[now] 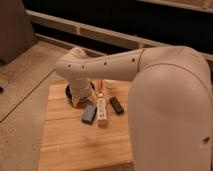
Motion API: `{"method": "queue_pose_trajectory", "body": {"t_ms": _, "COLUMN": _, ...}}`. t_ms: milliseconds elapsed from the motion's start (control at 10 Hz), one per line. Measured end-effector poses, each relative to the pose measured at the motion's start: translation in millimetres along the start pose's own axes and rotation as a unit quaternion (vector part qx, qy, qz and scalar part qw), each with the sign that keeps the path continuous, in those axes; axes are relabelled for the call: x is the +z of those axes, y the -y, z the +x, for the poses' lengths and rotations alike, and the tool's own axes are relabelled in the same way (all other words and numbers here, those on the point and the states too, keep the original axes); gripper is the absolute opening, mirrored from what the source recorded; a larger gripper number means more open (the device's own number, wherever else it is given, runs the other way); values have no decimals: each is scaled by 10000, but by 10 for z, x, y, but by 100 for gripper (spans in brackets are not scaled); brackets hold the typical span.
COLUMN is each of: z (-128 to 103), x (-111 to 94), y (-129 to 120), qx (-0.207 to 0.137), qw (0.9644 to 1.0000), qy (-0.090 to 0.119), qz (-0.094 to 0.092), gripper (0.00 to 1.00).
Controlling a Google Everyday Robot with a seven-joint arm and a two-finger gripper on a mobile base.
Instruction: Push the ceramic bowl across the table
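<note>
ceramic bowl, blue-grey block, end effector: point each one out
ceramic bowl (68, 92), camera view, dark left rim beside the arm
blue-grey block (89, 114), camera view, middle of its top face
end effector (78, 98), camera view, lower tip of the arm, at the bowl

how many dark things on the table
3: the ceramic bowl at the far left, by the gripper; the blue-grey block just in front; the black bar further right. The arm may hide others.
</note>
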Motion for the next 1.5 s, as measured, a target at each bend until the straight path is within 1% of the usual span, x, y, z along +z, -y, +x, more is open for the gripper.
{"method": "queue_pose_trajectory", "body": {"t_ms": 100, "z": -64, "x": 23, "y": 8, "qx": -73, "qw": 9999, "qy": -50, "qz": 67, "gripper": 65}}
{"method": "queue_pose_trajectory", "body": {"t_ms": 200, "z": -135, "x": 80, "y": -9, "qx": -154, "qw": 9997, "qy": -155, "qz": 124, "gripper": 65}}
{"method": "queue_pose_trajectory", "body": {"t_ms": 400, "z": -182, "x": 187, "y": -102, "qx": -228, "qw": 9990, "qy": -362, "qz": 118, "gripper": 65}}
{"method": "queue_pose_trajectory", "body": {"t_ms": 600, "z": -233, "x": 383, "y": -170, "qx": -348, "qw": 9965, "qy": -709, "qz": 268, "gripper": 65}}
{"method": "queue_pose_trajectory", "body": {"t_ms": 800, "z": -311, "x": 505, "y": -215, "qx": -514, "qw": 9936, "qy": -893, "qz": 462, "gripper": 65}}
{"method": "queue_pose_trajectory", "body": {"t_ms": 900, "z": -369, "x": 550, "y": -246, "qx": -646, "qw": 9923, "qy": -905, "qz": 554, "gripper": 65}}
{"method": "queue_pose_trajectory", "body": {"t_ms": 1000, "z": -435, "x": 589, "y": -295, "qx": -829, "qw": 9908, "qy": -869, "qz": 619, "gripper": 65}}
{"method": "queue_pose_trajectory", "body": {"t_ms": 1400, "z": -454, "x": 593, "y": -271, "qx": -837, "qw": 9907, "qy": -860, "qz": 639, "gripper": 65}}
{"method": "queue_pose_trajectory", "body": {"t_ms": 1500, "z": -444, "x": 598, "y": -281, "qx": -869, "qw": 9902, "qy": -865, "qz": 675, "gripper": 65}}
